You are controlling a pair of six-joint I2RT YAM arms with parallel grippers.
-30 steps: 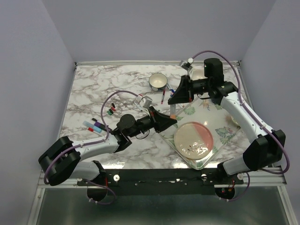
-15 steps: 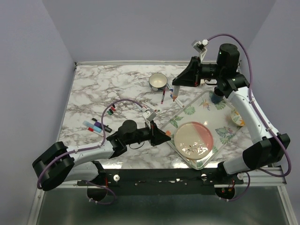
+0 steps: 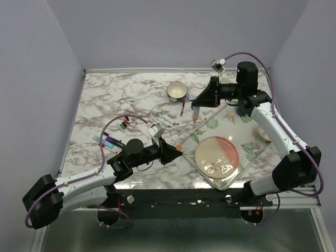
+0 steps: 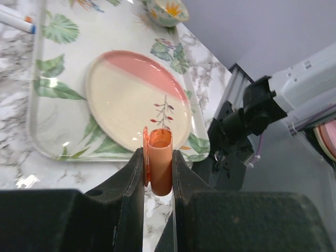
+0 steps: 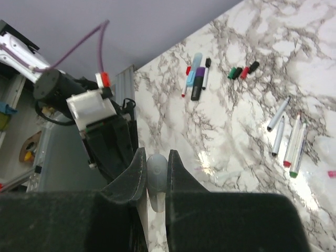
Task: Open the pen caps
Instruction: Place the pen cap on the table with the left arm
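**Orange cap** (image 4: 159, 170): one piece, off its pen, open end towards the wrist camera. We find it pinched between the clenched fingers of the left gripper (image 4: 158, 156), just beside the tray's near-left edge in the top view.

**White pen barrel** (image 3: 195, 112): hangs tip down with its orange nib bare. The right gripper (image 3: 196, 104) is clamped on its upper end, over the tray's far-left edge, well apart from the cap.

**Leaf-print tray** (image 4: 56, 122): we count a pink-and-cream plate (image 4: 131, 100) and a small flowered bowl (image 4: 167, 9) on it.

**Marble table** (image 3: 115, 100): we list these items.
- A cup (image 3: 177, 92).
- Several thin pens (image 5: 290, 139).
- Loose caps (image 5: 244, 71) in green, red and a dark colour.
- A cluster of markers (image 5: 197, 76) at the left.
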